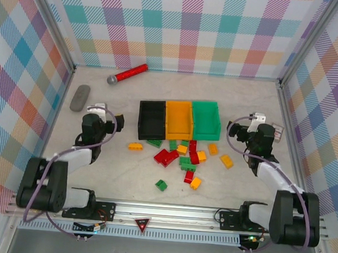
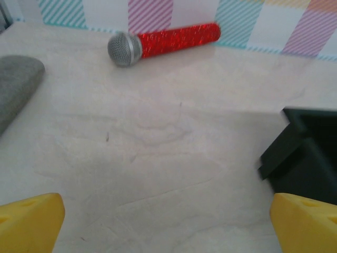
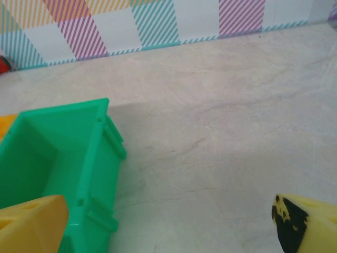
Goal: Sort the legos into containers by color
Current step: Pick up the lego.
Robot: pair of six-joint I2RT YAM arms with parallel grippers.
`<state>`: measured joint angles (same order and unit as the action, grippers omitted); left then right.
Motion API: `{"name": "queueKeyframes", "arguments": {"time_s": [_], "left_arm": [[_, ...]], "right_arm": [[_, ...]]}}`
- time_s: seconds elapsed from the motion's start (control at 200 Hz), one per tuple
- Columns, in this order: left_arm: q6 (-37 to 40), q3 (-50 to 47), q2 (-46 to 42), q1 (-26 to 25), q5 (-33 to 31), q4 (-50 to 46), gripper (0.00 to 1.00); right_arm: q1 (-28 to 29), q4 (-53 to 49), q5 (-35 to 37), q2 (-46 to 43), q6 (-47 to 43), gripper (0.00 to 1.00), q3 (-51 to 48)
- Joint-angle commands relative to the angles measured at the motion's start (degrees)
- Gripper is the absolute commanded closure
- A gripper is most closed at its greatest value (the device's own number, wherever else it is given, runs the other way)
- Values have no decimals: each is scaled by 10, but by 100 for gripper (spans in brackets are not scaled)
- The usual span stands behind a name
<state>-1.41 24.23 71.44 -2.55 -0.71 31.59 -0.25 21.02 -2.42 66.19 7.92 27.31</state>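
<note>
Nothing held, jaws wide apart on left gripper (image 2: 168,232) and right gripper (image 3: 168,226). Between the two, scattered small studded plastic bricks (image 1: 165,157) in red, green and yellow-orange, with the row of open rectangular plastic bins (image 1: 178,131) just beyond. Best to start with an outlying brick, fingers square across its sides. No legible writing.

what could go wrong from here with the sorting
1. The legos lie packed together, colours mixed, so the open right pincer closing on one may drag a neighbour along.
2. A green brick sits right at the front of the black bin; reaching for it may shove the bin.
3. There are red bricks but no red bin, so they may land in the wrong one.
</note>
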Motion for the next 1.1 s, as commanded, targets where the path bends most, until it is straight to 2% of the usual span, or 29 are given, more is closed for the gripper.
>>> {"name": "queueKeyframes", "arguments": {"time_s": [0.0,0.085,0.12,0.235,0.325,0.37,0.45,0.55,0.73,0.88,1.095], "left_arm": [[-78,44,-78,2,38,-142,0],[-191,100,-99,3,1,-309,0],[-199,125,-96,4,7,-362,0],[-177,153,-94,2,151,-424,0],[-202,147,-103,-7,229,-434,0],[-207,153,-104,-22,244,-452,0],[-201,166,-101,-65,234,-504,0],[-188,190,-81,-156,188,-555,0],[-133,274,21,-302,110,-643,7],[-86,351,119,-374,79,-683,16],[-18,468,260,-441,66,-723,26]], "right_arm": [[3,-141,-15,-23,131,1,46],[3,-175,-103,-6,146,1,65],[5,-183,-126,3,158,1,69],[20,-185,-155,25,177,1,64],[45,-187,-125,29,172,1,59],[56,-199,-111,27,170,1,63],[72,-205,-87,19,167,1,64],[98,-199,-39,9,160,1,55],[112,-199,6,13,157,1,50],[114,-199,12,12,160,1,46],[114,-200,24,-1,161,1,42]]}}
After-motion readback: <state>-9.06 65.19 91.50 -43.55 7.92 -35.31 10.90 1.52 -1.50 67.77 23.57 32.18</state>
